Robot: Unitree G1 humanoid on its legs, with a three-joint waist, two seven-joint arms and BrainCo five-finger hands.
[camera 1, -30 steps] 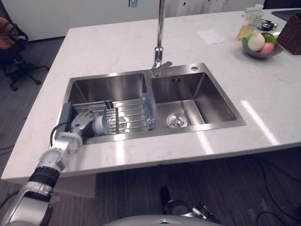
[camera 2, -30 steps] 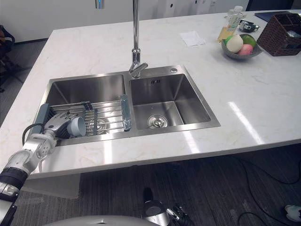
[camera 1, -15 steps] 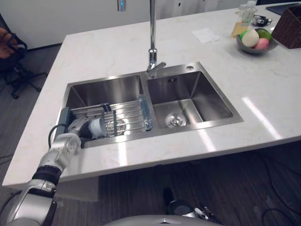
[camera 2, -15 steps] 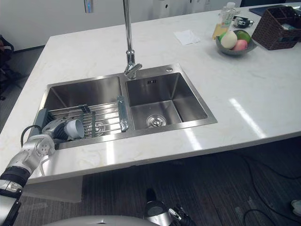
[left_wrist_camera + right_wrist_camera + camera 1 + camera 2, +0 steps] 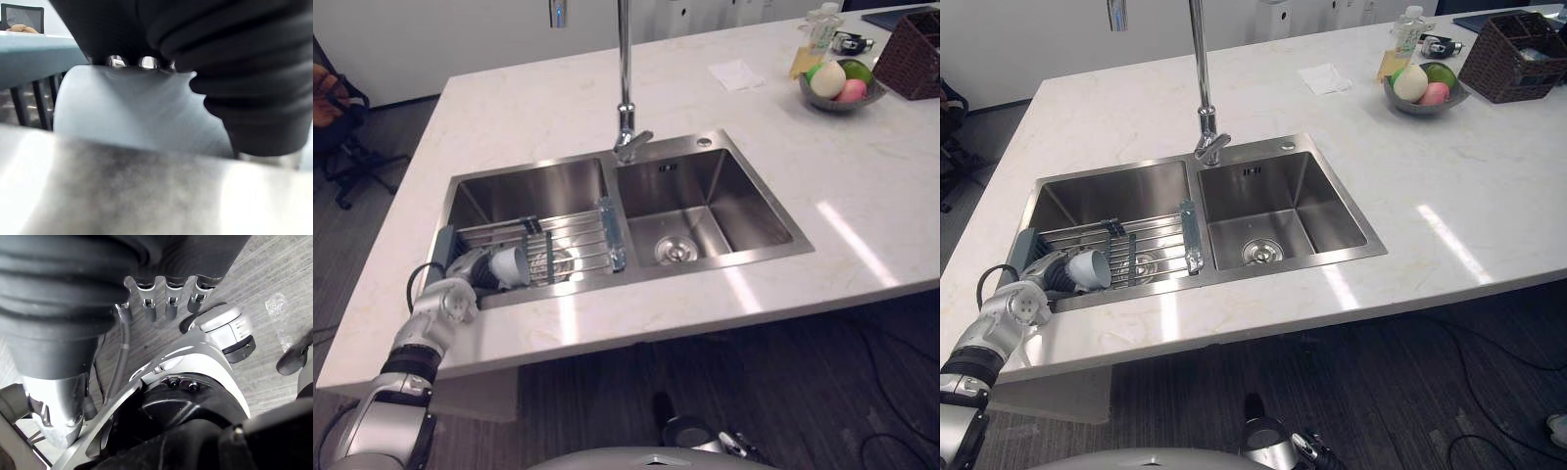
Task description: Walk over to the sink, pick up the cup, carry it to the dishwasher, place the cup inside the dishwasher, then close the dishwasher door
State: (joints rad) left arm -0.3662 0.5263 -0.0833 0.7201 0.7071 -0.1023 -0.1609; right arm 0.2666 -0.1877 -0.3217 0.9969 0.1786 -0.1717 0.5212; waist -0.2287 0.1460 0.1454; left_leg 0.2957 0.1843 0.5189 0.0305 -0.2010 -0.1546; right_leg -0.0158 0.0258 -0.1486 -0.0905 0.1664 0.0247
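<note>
At the rack (image 5: 576,238) in the sink (image 5: 707,144), left hand (image 5: 470,266) open around the cup

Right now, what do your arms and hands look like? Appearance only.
Left arm: silver-grey jointed segments with a black ring partway up. Left hand: silver with dark parts; its wrist view shows the dark ribbed cover. Right hand: a row of silver fingers below a dark ribbed cover.
</note>
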